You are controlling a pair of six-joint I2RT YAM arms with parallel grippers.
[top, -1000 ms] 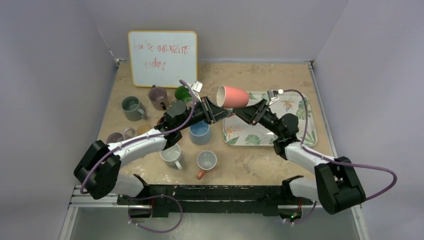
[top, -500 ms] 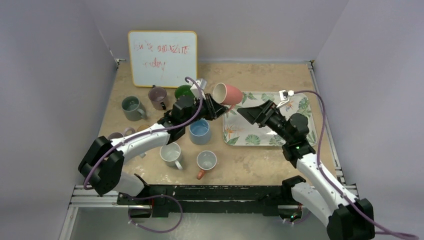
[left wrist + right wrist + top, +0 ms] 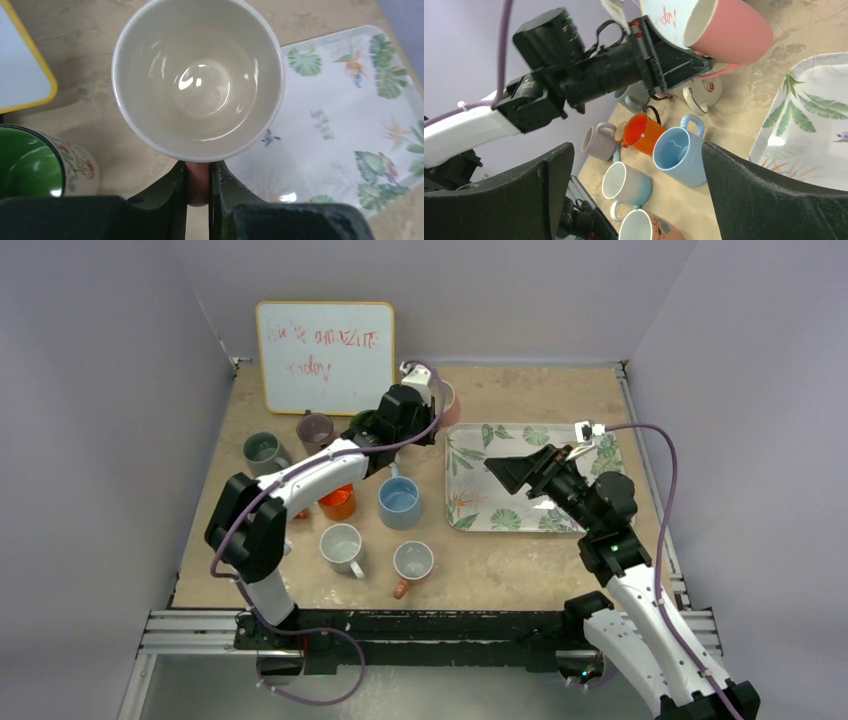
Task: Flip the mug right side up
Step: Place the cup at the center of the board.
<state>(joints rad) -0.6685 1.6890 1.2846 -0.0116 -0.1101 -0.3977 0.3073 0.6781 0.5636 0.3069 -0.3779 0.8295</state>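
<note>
Pinching pink mug point(image 3: 734, 30) handle, left gripper point(image 3: 198, 172); mug seemingly upright; right gripper point(image 3: 636, 150) wide.

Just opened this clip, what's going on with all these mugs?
The left pincer is shut on the handle of the pink mug. It holds the mug at the far side of the table, beside the leaf-print tray, with its white inside facing the wrist camera. The mug looks lifted rather than set down. The right pincer hangs open and empty over the tray. A blue mug and several others stand upright nearby.
</note>
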